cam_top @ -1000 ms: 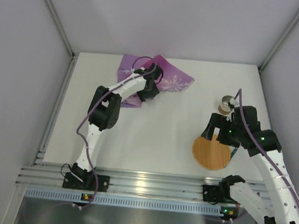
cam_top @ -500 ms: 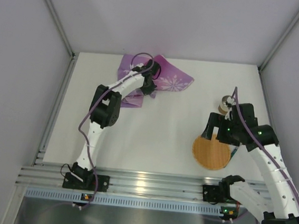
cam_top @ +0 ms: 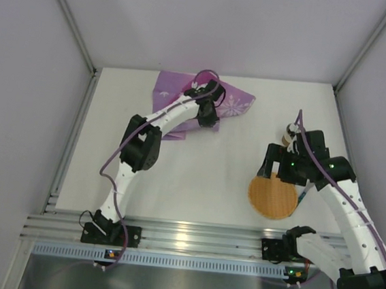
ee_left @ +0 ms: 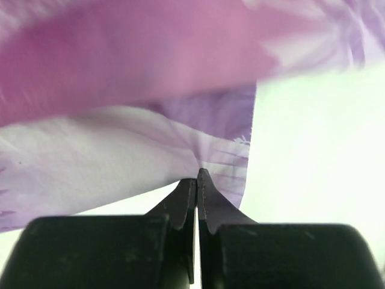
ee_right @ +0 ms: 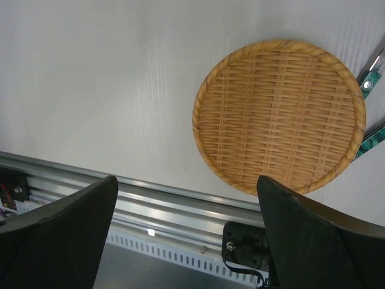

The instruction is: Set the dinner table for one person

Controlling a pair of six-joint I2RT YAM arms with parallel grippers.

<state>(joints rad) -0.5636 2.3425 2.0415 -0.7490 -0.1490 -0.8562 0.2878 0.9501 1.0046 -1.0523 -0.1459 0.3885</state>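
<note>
The purple snowflake placemat [cam_top: 173,90] lies crumpled at the back of the white dinner table [cam_top: 225,168]. My left gripper [cam_top: 208,113] is shut on a fold of it. In the left wrist view the closed fingertips [ee_left: 197,176] pinch the placemat's pale underside [ee_left: 120,144]. My right gripper [cam_top: 275,169] hovers open above the round woven plate [cam_top: 271,197] at the near right, holding nothing. The right wrist view shows the plate [ee_right: 280,114] ahead of the wide-apart fingers [ee_right: 78,211].
A small cup [cam_top: 290,135] stands behind the right arm, partly hidden by it. Green-handled cutlery [ee_right: 370,81] lies at the plate's right edge. The silver rail [cam_top: 184,236] runs along the near edge. White walls enclose the table on three sides.
My left gripper has shut on the placemat and moved right, dragging the cloth's right side with it. The right arm has shifted only slightly and stays open.
</note>
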